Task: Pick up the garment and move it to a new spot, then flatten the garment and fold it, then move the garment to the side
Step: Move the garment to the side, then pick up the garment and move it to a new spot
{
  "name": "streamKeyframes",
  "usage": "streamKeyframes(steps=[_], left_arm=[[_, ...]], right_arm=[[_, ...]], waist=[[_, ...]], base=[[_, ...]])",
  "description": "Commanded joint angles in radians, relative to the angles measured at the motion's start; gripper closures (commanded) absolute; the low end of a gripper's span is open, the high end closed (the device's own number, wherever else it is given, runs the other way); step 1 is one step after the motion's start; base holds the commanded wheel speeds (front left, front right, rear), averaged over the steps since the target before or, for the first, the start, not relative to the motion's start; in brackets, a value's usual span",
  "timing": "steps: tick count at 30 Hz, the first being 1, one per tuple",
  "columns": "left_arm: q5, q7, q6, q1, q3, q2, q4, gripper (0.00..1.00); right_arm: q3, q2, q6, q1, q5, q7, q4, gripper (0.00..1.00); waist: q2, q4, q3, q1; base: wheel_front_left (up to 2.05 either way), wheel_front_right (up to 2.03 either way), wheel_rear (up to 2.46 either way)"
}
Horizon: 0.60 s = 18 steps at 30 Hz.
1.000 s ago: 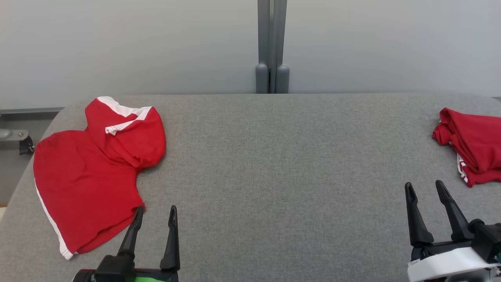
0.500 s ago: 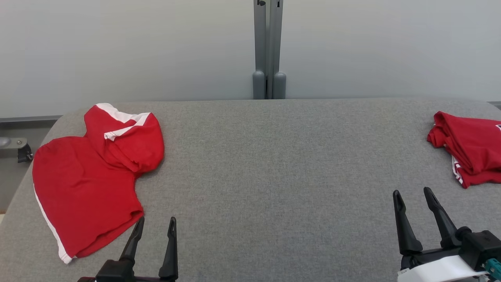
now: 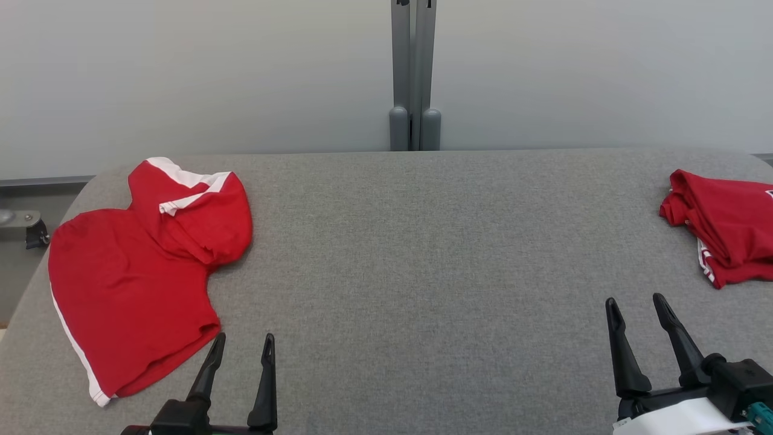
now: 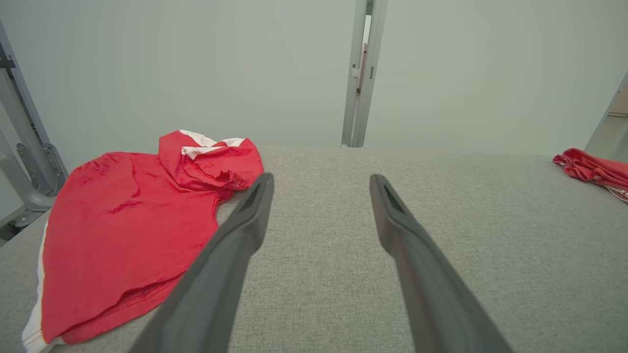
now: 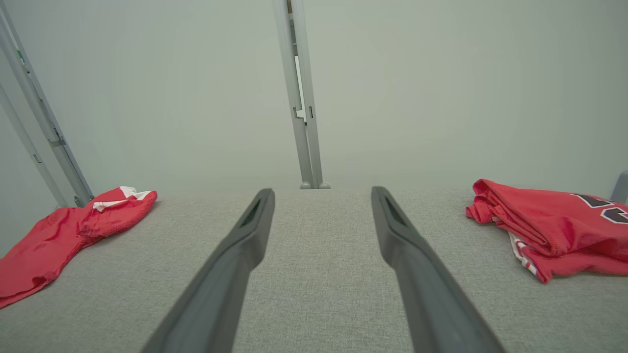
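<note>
A red garment [image 3: 133,284] with white trim lies loosely spread at the table's left end, its upper part bunched over; the wrist views show it too [image 4: 122,225] [image 5: 59,230]. My left gripper [image 3: 244,337] [image 4: 321,177] is open and empty, just right of the garment's near hem and not touching it. A second red garment [image 3: 731,223] [image 5: 554,230] [image 4: 593,169], bunched and with dark print, lies at the right end. My right gripper [image 3: 635,299] [image 5: 322,191] is open and empty, nearer than that pile and to its left.
The table [image 3: 423,241] has a grey fabric top with rounded far corners. A pale wall with a grey upright post [image 3: 413,72] stands behind its far edge. A metal bracket [image 3: 24,226] sits beyond the left edge.
The head view has shifted slightly. Both grippers have stayed roughly in place, still open. Neither garment has moved.
</note>
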Motion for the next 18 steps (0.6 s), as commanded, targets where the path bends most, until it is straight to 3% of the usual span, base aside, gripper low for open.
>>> streamKeyframes(steps=[1, 18], left_arm=[[0.000, 0.000, 0.006, -0.012, -0.001, 0.002, -0.004, 0.00], [-0.005, 0.000, 0.017, -0.037, -0.003, 0.002, -0.001, 0.00]], right_arm=[[-0.002, -0.001, -0.002, 0.013, -0.007, -0.003, 0.003, 0.00], [-0.003, 0.000, -0.002, 0.011, -0.011, -0.003, 0.006, 0.00]], waist=[[0.0000, -0.001, 0.000, 0.0001], [0.0000, -0.015, 0.014, 0.0001]], base=[[0.00, 0.00, 0.00], [0.00, 0.00, 0.00]])
